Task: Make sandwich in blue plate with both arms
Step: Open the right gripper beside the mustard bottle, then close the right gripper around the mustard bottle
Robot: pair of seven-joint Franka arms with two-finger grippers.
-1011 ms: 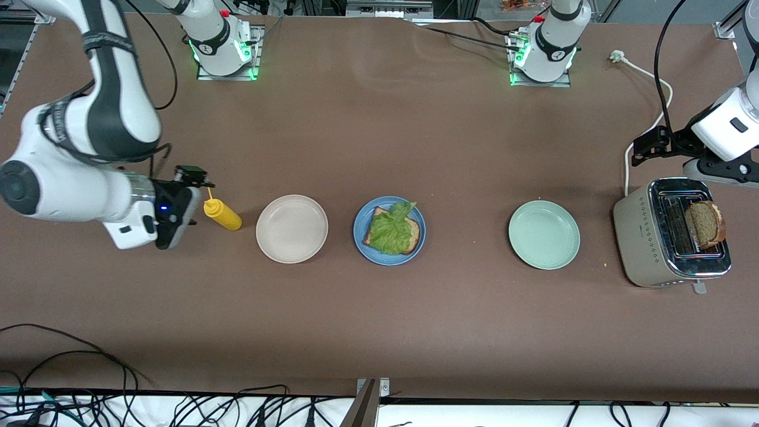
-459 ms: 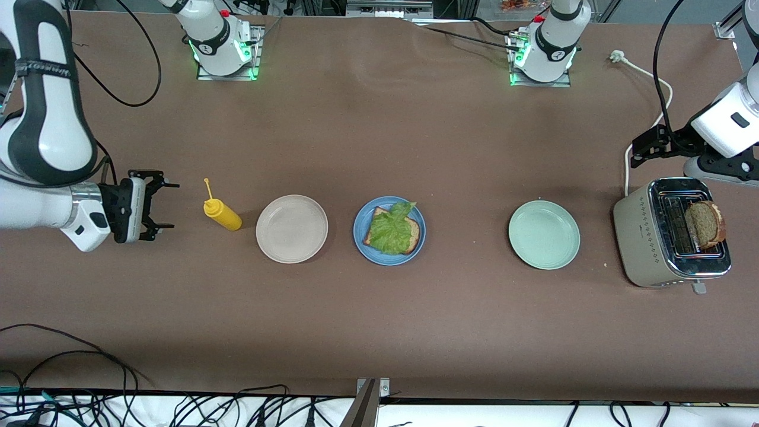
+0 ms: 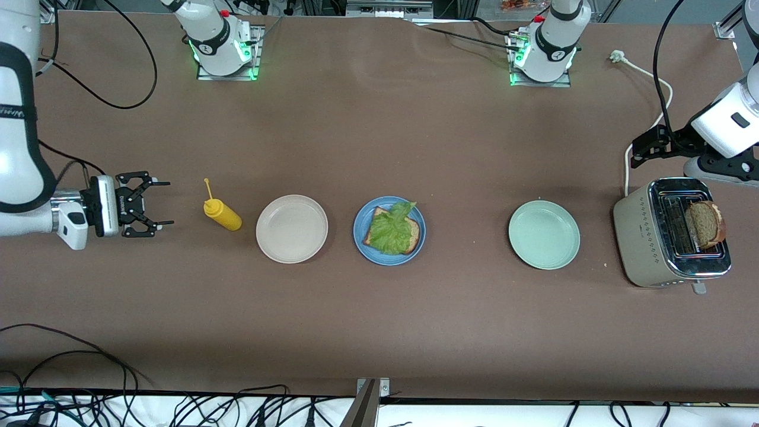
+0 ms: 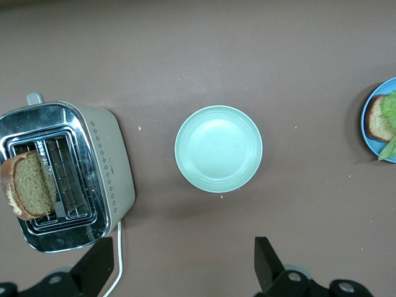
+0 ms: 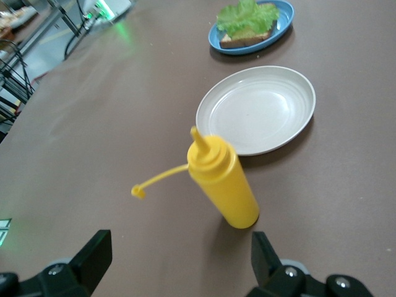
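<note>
No lettering, label or number can be read on anything here.

The front camera sits high across the table, facing the arm bases and taking in its whole length. The left wrist camera looks straight down from well above the toaster and mint plate. The right wrist camera looks low and slantwise, close to the bottle. Both wrist views catch the blue plate.

Blue plate with brown bread, green lettuce; yellow squeeze bottle; beige plate; mint-green plate; cream-and-chrome toaster.
</note>
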